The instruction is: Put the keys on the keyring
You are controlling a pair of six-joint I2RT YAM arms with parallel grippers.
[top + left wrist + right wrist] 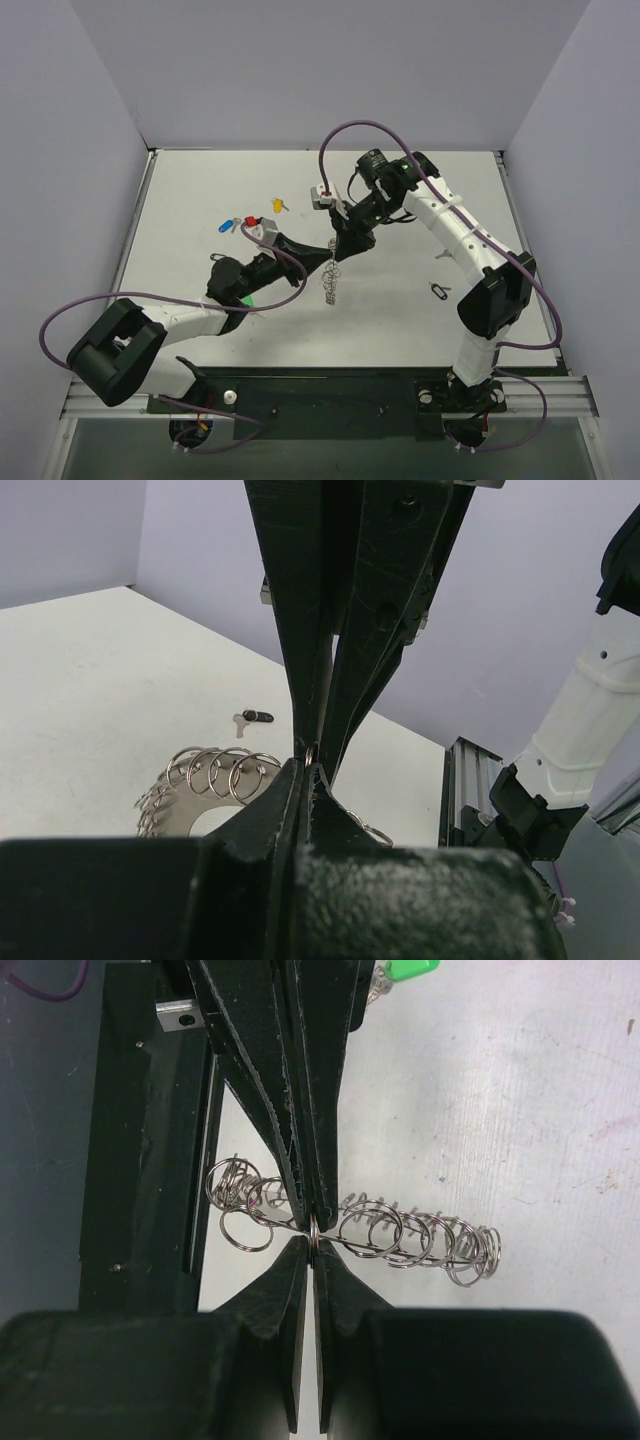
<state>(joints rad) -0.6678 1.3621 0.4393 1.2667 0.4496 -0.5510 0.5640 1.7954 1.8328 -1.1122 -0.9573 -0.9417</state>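
Keys lie scattered on the desk (190, 190), top view. Blue key (222, 228) sits farthest left, red key (250, 221) just beside it, yellow key (279, 205) a little further back. Green key (245, 300) lies nearer, partly under the left arm.

Left end effector (305, 772) has its fingers pressed together, pinching one loop of the keyring (330, 283) at desk centre. Keyring coil trails away from the grip point in the air, well above the desk surface.

Right end effector (312, 1248) meets the left tip to tip. Its fingers are likewise pressed together on the same loop.

Black key (440, 291) lies alone to the right, well apart from the keyring. No key is on the keyring.
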